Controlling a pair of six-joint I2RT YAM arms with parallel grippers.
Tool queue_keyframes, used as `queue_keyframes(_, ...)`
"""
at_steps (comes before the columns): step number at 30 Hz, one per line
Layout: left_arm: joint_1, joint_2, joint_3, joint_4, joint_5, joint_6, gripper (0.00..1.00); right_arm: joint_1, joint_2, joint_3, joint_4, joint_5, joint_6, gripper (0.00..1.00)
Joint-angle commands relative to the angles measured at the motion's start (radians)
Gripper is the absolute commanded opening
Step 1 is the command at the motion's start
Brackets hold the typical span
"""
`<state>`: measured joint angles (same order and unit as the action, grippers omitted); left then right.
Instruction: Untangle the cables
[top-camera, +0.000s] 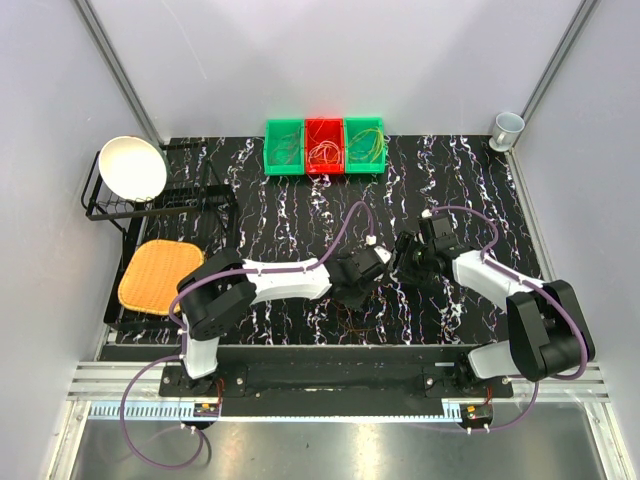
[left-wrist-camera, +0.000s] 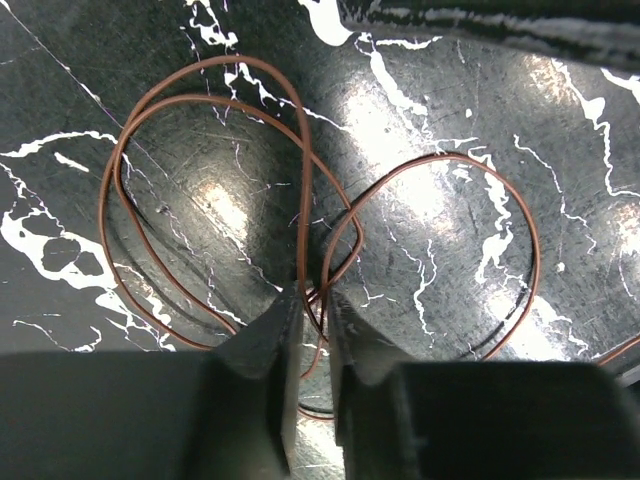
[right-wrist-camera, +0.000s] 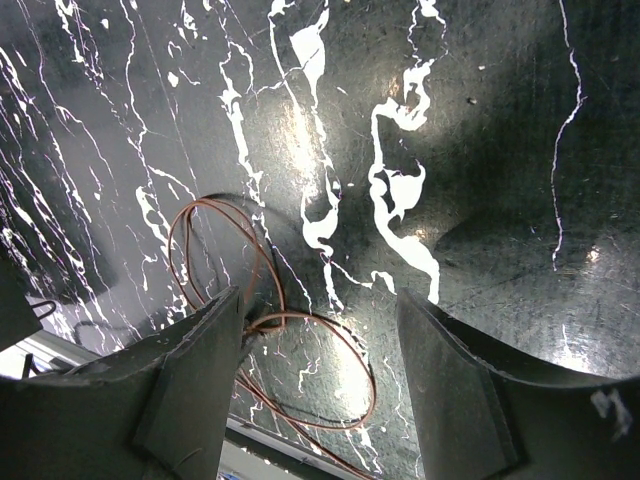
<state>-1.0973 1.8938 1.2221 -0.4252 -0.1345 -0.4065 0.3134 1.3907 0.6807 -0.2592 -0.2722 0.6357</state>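
Observation:
A thin brown-orange cable (left-wrist-camera: 304, 200) lies in loose overlapping loops on the black marbled mat (left-wrist-camera: 560, 150). My left gripper (left-wrist-camera: 312, 300) is low over it, jaws nearly closed with two strands of the cable pinched between them. In the top view it (top-camera: 356, 287) sits at the mat's middle, with faint cable strands (top-camera: 352, 322) just in front. My right gripper (right-wrist-camera: 320, 300) is open wide, close to the left one (top-camera: 408, 256). The same cable (right-wrist-camera: 300, 314) loops between its jaws, next to its left finger (right-wrist-camera: 200, 350). More cables fill three bins at the back.
A green bin (top-camera: 284, 168), a red bin (top-camera: 324, 170) and another green bin (top-camera: 364, 168) stand in a row at the back. A white bowl (top-camera: 133, 167) sits on a black rack (top-camera: 175, 205) at the left, above an orange pad (top-camera: 158, 275). A cup (top-camera: 507, 127) stands back right.

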Motion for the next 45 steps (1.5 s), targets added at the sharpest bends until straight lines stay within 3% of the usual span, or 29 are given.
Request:
queue_keyframes(1, -0.013, 0.021, -0.016, 0.022, -0.010, 0.018, 0.01, 0.007, 0.005, 0.036, 0.035, -0.001, -0.005, 0.68)
queue_keyframes(12, -0.001, -0.085, 0.050, -0.035, -0.028, 0.031, 0.00, -0.007, -0.015, 0.124, 0.009, 0.034, -0.004, 0.68)
queue_keyframes(25, 0.151, -0.272, 0.158, -0.124, 0.068, 0.049, 0.00, -0.045, -0.074, 0.224, -0.002, 0.102, 0.033, 0.69)
queue_keyframes(39, 0.384, -0.230, 0.471, -0.231, 0.085, 0.089, 0.00, -0.060, -0.131, 0.165, 0.014, 0.165, 0.053, 0.71)
queue_keyframes(45, 0.500, -0.144, 0.680, -0.273, 0.128, 0.107, 0.00, -0.065, -0.131, 0.151, 0.029, 0.145, 0.047, 0.71)
